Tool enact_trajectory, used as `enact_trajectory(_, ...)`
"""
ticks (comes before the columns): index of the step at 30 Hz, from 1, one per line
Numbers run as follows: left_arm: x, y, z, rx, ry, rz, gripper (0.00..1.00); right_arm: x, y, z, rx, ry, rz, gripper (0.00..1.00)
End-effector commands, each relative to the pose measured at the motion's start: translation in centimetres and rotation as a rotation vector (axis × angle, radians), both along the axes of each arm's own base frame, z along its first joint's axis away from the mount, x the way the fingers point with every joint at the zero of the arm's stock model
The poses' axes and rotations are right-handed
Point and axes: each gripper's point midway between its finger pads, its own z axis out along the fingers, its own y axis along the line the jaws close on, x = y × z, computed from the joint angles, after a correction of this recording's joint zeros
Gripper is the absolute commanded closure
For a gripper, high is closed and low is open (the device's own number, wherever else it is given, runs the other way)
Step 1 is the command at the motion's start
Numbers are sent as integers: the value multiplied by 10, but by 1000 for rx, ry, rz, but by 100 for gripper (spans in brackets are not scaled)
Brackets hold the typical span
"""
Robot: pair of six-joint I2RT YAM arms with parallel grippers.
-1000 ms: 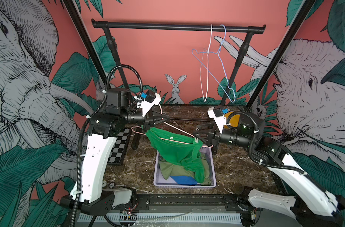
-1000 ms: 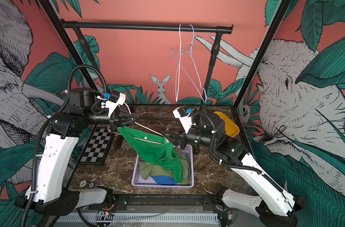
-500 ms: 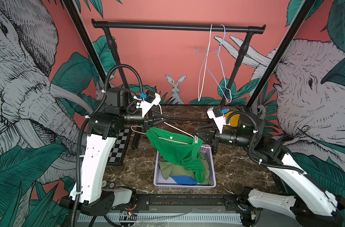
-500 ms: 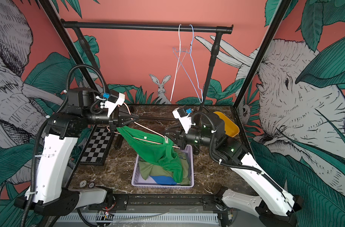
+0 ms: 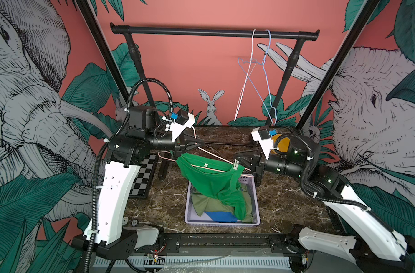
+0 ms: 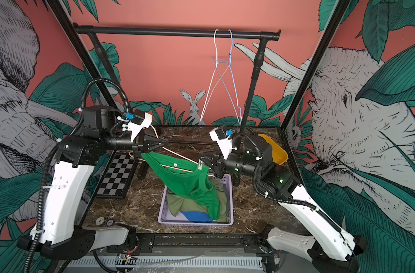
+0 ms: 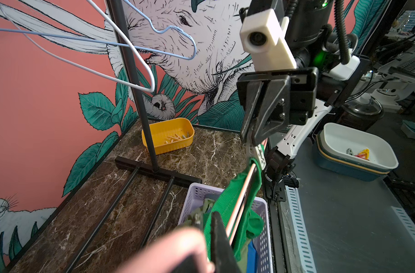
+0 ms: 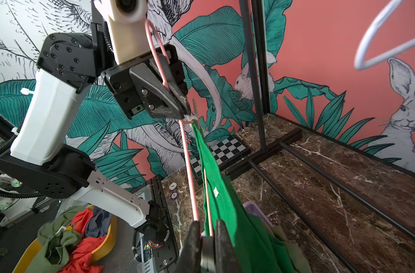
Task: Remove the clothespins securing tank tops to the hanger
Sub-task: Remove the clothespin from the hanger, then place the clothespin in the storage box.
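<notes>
- Your left gripper clamps the pink wire hanger at its neck.
- Your right gripper pinches the white plastic clothespin on the hanger's end, atop the bright green tank top.

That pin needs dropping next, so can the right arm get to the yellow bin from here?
Probably yes: the yellow bin sits open-topped close behind the right fingers, with only the rack upright standing beside it to steer around.
</notes>
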Motion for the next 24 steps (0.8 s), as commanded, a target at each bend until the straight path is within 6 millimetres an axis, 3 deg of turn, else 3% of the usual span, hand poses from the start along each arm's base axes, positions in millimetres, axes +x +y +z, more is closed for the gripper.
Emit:
enact_trajectory(1,-5,-2,-8,30,-24,-20,100,2,-10,41,75,-109,-45,100)
enact_trajectory(7,-6,-6,-11,51,-35,-25,100,14,-14,55,85,-137,-104,100)
enact_trajectory(10,7,-7,-11,62,-34,37,100,22,-25,47,52,-129,-181,100)
enact_trajectory(13,19,-8,-12,71,-39,86,100,28,-44,24,1,-109,-280,100)
enact_trajectory(16,28,-8,-13,83,-42,119,100,34,-68,-10,-61,-47,-385,100)
enact_trajectory(20,31,-10,-14,86,-43,123,100,45,-103,-61,-156,70,-538,100)
enact_trajectory(24,28,-13,-9,70,-43,114,100,65,-140,-94,-219,155,-728,100)
